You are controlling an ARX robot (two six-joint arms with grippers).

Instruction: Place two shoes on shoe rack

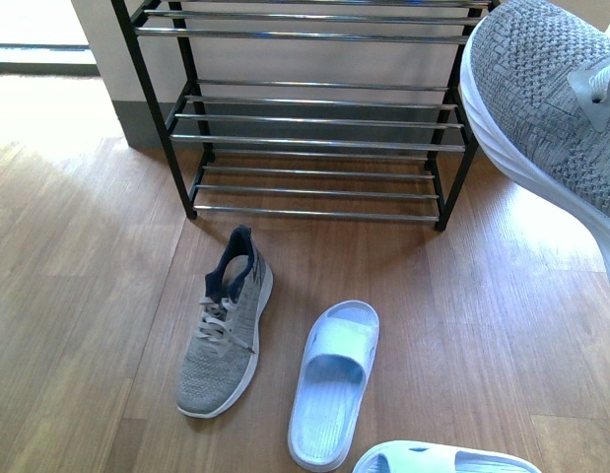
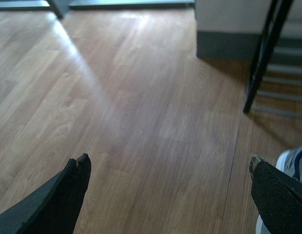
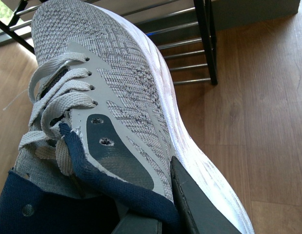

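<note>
One grey sneaker (image 1: 549, 99) hangs in the air at the right, toe toward the shoe rack (image 1: 314, 118). My right gripper (image 3: 153, 207) is shut on the grey sneaker (image 3: 116, 83) at its dark collar, with one finger (image 3: 199, 207) outside against the side wall and the other hidden inside. The second grey sneaker (image 1: 226, 330) lies on the floor in front of the rack, beside a pale slide (image 1: 334, 379). My left gripper (image 2: 169, 159) is open over bare floor, with nothing between its fingers.
Another pale slide (image 1: 442, 459) shows at the near edge. A black leg of the rack (image 2: 263, 53) and a pale shoe edge (image 2: 293, 163) lie to one side of the left gripper. A wall with a grey skirting (image 2: 224, 45) stands behind the rack.
</note>
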